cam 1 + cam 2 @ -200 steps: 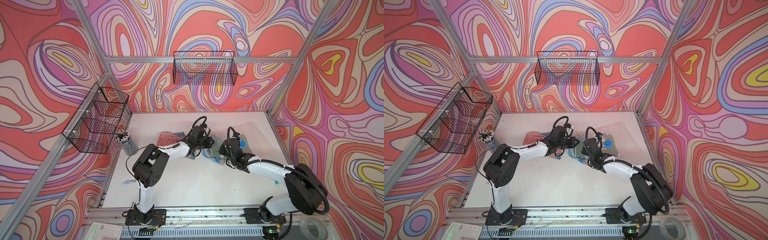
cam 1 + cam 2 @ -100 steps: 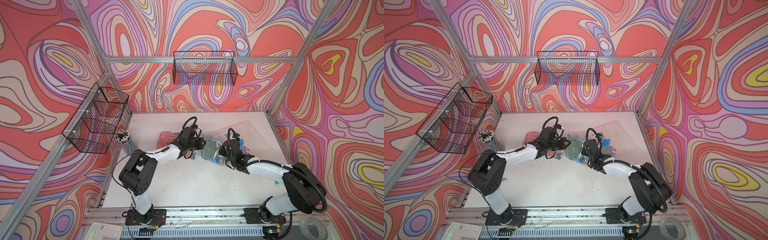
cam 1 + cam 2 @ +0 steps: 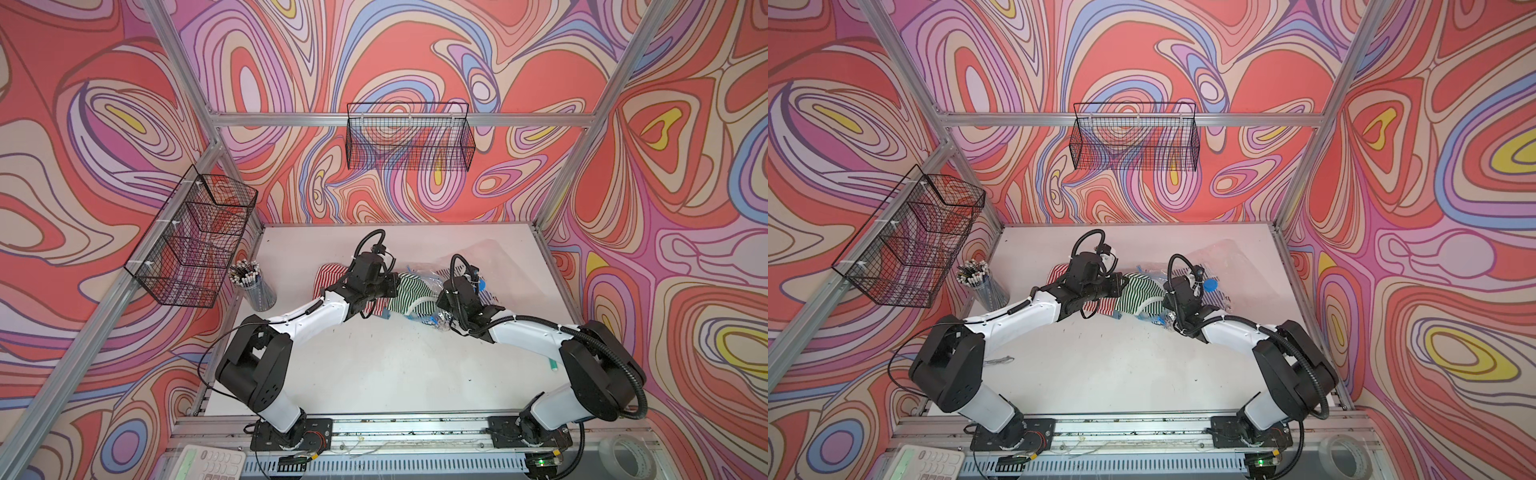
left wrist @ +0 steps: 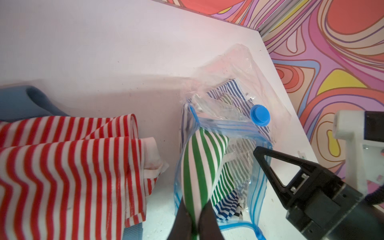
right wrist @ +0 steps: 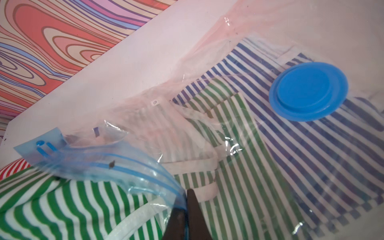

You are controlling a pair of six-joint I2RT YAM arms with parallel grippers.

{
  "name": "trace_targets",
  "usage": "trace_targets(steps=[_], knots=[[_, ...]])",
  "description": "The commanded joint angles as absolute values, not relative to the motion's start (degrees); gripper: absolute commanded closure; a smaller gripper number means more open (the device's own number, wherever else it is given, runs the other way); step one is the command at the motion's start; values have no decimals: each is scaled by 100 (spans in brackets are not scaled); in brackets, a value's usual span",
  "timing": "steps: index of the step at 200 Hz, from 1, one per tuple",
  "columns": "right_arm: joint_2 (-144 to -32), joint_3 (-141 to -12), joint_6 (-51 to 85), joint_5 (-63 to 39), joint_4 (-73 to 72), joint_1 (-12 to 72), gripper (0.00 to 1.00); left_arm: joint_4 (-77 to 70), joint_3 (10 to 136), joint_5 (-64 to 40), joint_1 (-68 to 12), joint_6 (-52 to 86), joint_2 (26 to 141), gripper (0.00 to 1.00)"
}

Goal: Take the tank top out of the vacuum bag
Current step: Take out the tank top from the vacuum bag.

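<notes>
The vacuum bag (image 4: 232,70) was seen toward the far right corner of the table (image 3: 395,374), its zip strip (image 5: 128,164) pinched by the closed right gripper (image 5: 185,209), the partly-out green-striped tank top (image 4: 199,158) clamped by the left gripper (image 4: 195,207), bare surface on the near side, finger bases cut off.

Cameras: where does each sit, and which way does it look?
Top views: high at the front, looking down at the table; left arm and right arm show whole.
Left wrist: on that arm, facing the green top in the left gripper.
Right wrist: on that arm, facing the cap; right gripper pinches the bag.
Shared by both wrist views: top, bag, cap.
</notes>
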State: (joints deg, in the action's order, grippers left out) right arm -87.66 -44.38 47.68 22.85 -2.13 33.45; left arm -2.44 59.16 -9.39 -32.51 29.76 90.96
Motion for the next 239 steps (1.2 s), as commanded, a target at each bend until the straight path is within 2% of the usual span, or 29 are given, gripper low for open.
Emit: trace_targets(steps=[1,46,88,239], knots=[[-8852,-4518,4883,2702,106,3313,100,-170,5812,-296,-3163,2631,8718,100],[-8886,-4649,4830,2812,243,3314,100,-9,5784,223,-3126,2434,8525,100],[-8912,-4798,4654,3005,440,3314,100,111,5801,70,-2841,2557,8486,100],[-9273,-5318,3999,2917,765,3313,100,707,6038,835,-2319,2041,8297,100]])
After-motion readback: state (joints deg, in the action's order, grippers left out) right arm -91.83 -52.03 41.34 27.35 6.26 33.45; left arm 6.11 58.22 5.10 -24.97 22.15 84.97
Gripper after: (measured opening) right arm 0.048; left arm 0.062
